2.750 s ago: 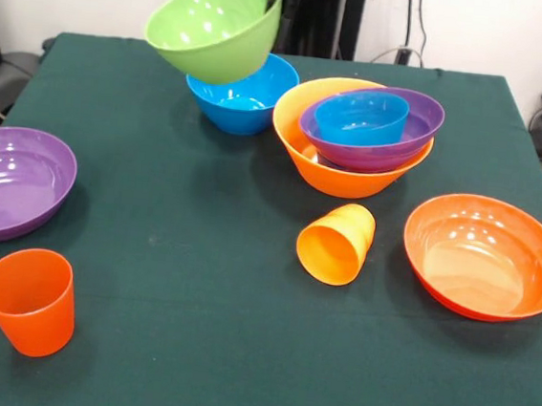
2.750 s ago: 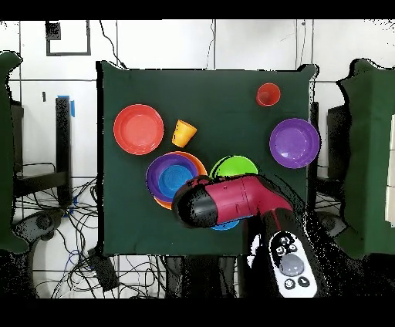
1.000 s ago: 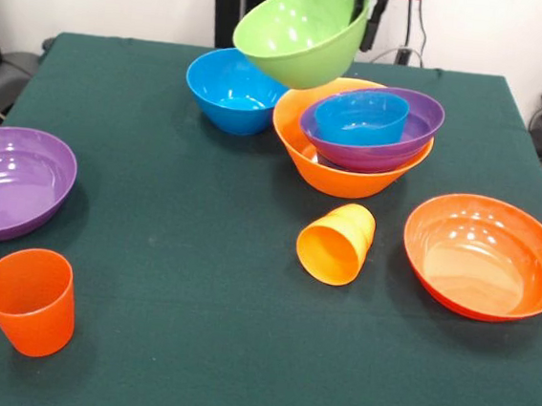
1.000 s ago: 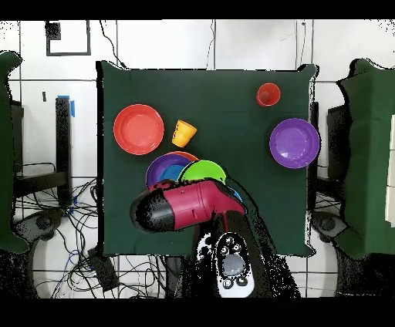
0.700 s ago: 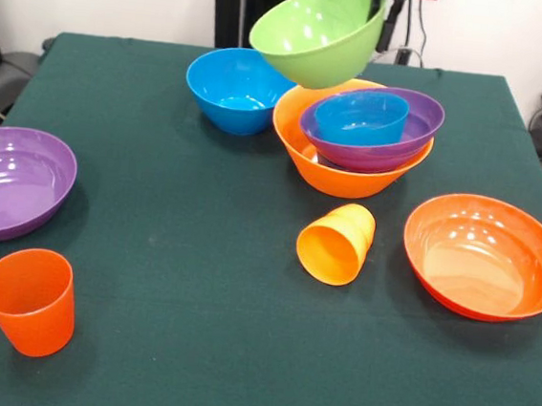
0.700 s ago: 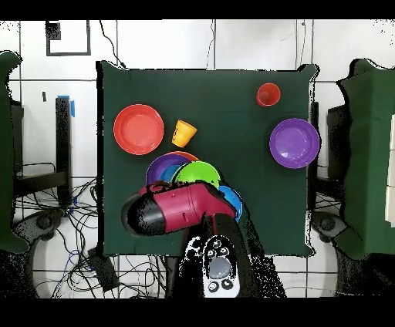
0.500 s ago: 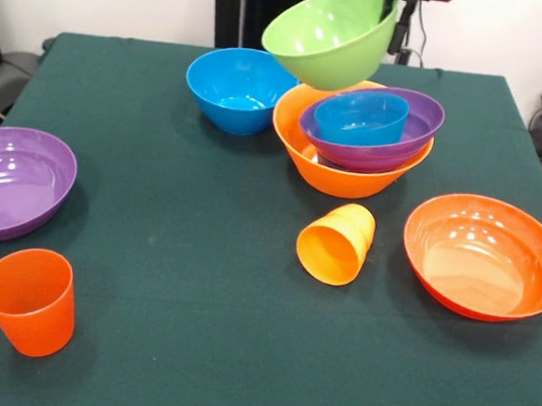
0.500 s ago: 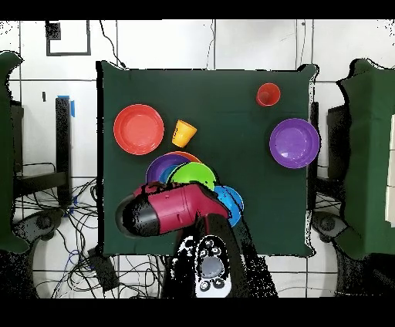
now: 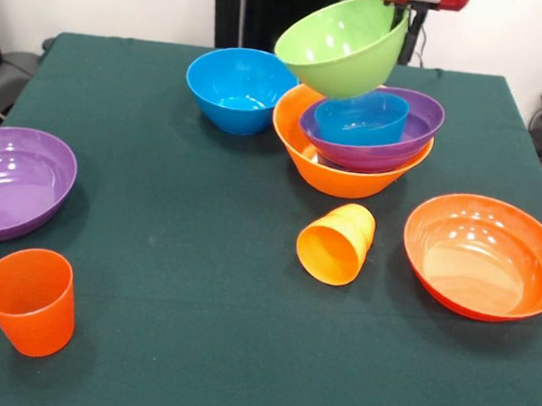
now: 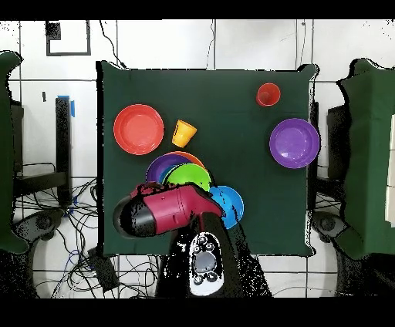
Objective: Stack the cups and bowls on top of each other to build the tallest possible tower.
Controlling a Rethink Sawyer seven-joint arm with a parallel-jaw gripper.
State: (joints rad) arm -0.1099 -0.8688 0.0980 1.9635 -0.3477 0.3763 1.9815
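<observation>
My gripper [image 9: 408,15] is shut on the rim of the lime green bowl [image 9: 339,45], which hangs tilted in the air just above the left part of the tower. The tower is a large yellow-orange bowl [image 9: 336,176] holding a purple bowl [image 9: 396,146] with a small blue bowl [image 9: 361,118] inside. From overhead the green bowl [image 10: 187,176] overlaps the stack, and the red arm [image 10: 166,210] hides the gripper. A medium blue bowl [image 9: 236,89] stands to the left of the tower. The yellow-orange cup [image 9: 336,243] lies on its side. The red-orange cup [image 9: 29,300] stands upright.
A wide red-orange bowl [image 9: 485,254] sits at the right and a second purple bowl [image 9: 9,178] at the left edge of the green tablecloth [image 9: 180,252]. Cables and a dark stand are behind the table.
The arm has carried the green bowl rightward in the front view, from over the blue bowl to over the stacked bowls. Everything on the table stayed put.
</observation>
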